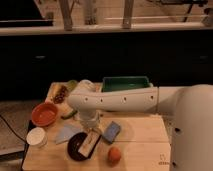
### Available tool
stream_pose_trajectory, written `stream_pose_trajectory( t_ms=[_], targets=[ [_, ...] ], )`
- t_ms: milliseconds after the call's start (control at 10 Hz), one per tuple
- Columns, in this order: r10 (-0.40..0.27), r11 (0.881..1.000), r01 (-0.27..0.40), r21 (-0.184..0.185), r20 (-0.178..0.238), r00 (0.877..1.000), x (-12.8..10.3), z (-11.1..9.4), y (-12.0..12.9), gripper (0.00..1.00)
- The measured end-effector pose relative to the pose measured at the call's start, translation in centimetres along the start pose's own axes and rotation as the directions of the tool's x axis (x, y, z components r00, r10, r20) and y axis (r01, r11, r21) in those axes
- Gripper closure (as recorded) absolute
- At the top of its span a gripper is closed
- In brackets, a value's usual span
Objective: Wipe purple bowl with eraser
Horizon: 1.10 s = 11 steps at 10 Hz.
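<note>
The purple bowl (76, 148), nearly black, sits near the front edge of the wooden table (142, 145). The eraser (89, 144), tan on top with a dark edge, lies tilted across the bowl's right side. My gripper (89, 131) points down from the white wrist (84, 102) onto the eraser's far end and is shut on it. The white arm reaches in from the right and hides part of the table behind it.
An orange-red bowl (45, 113) and a white cup (36, 136) stand at the left. A pale blue cloth (67, 133) lies beside the dark bowl. A blue block (111, 131) and an orange fruit (114, 154) lie to its right. A green tub (126, 83) stands at the back.
</note>
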Motion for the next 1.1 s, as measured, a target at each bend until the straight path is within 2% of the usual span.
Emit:
stream_pose_trajectory(
  t_ms=[200, 400, 500, 800, 1100],
  targets=[
    [0.003, 1.0, -0.003, -0.016, -0.008, 1.0, 1.7, -0.3, -0.6, 0.94],
    [-0.011, 1.0, 0.01, -0.021, -0.011, 1.0, 2.1, -0.4, -1.6, 0.94],
    [-0.03, 0.999, 0.03, -0.02, -0.01, 1.0, 2.0, -0.6, -3.0, 0.94],
    [-0.105, 0.994, 0.105, -0.009, -0.003, 0.995, 0.6, -0.8, -6.7, 0.94],
    [-0.166, 0.986, 0.166, 0.003, 0.016, 0.986, -2.2, -0.5, -7.6, 0.94]
  ],
)
